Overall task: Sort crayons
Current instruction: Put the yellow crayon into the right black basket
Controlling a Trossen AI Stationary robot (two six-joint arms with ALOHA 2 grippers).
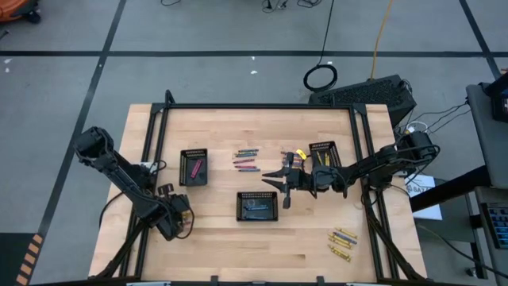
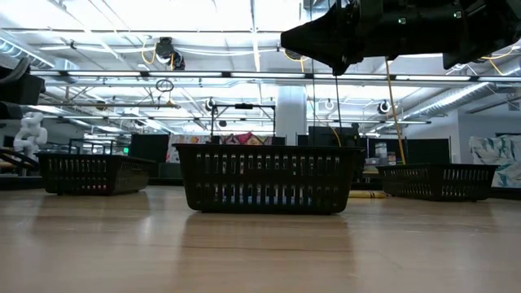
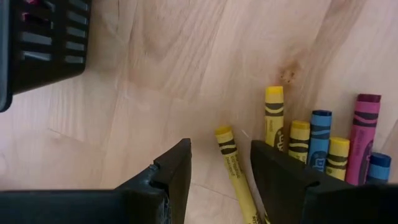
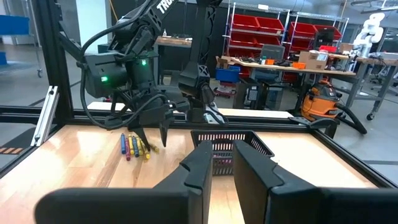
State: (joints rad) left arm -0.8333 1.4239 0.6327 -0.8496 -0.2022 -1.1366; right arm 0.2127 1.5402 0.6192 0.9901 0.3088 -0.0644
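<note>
Several crayons (image 1: 246,159) in yellow, blue and pink lie side by side at the table's front left. By the high view, my left gripper hangs open above the table, slanting toward them. The view captioned left wrist looks past this gripper's fingers (image 3: 221,168). They stand on either side of a lone yellow crayon (image 3: 233,171) that lies flat beside the row (image 3: 311,146), and they do not touch it. My right gripper waits above the table's middle. Its fingers (image 4: 222,155) show a narrow gap in the other wrist view and hold nothing.
Three black trays stand on the table. The left one (image 1: 193,167) holds a pink crayon, the middle one (image 1: 258,205) is near the front, and the right one (image 1: 321,152) holds yellow crayons. More yellow crayons (image 1: 341,242) lie at the front right.
</note>
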